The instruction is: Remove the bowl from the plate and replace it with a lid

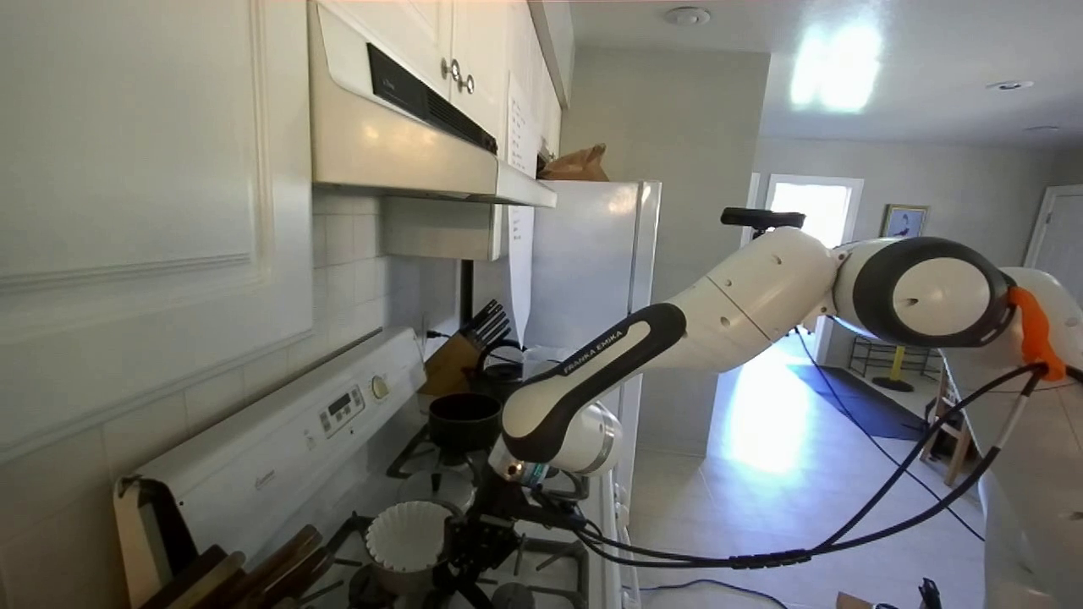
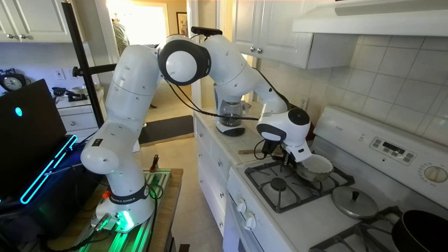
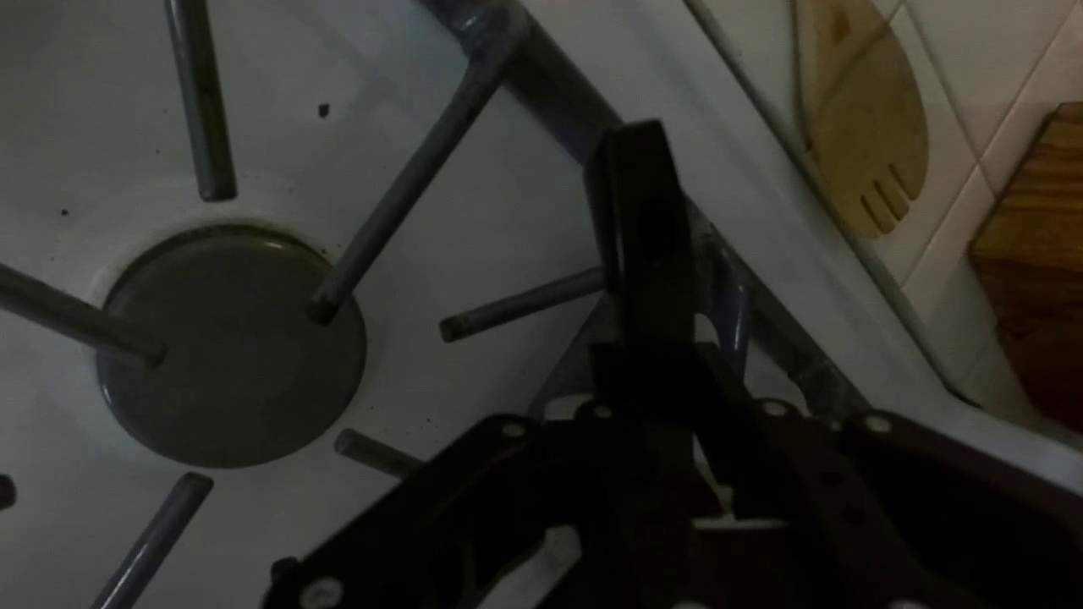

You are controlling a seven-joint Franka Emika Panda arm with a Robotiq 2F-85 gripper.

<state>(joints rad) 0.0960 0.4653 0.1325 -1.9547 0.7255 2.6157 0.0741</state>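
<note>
Exterior view: one bowl (image 2: 316,163), one lid (image 2: 353,203)

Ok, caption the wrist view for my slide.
Closed gripper above a stove grate, round burner cap nearby, slotted wooden utensil on the tiles beyond.
</note>
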